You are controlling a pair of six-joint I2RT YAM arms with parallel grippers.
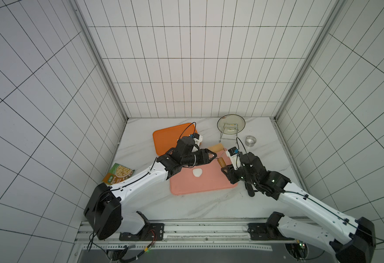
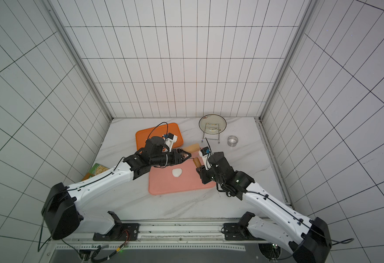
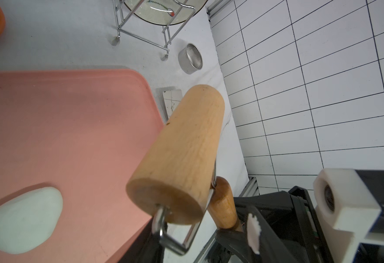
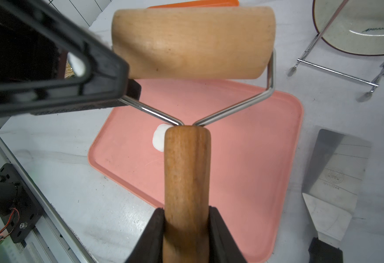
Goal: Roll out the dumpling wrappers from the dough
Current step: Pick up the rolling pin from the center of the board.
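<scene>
Right hand (image 4: 186, 227) clamped on the handle of the pale wooden roller (image 4: 192, 42). Left hand (image 1: 216, 156) meets its steel wire yoke (image 4: 232, 107); it has not closed yet. The irregular white dough lump (image 1: 197, 172) lies near the left hand on the pink plastic tray (image 1: 209, 186).

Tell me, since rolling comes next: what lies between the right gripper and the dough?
Only bare pink tray: in both top views nothing rests between the right gripper and the dough.

Nothing readable: print on the food box (image 1: 117, 174) and the scraper (image 4: 336, 173) is too small.
</scene>
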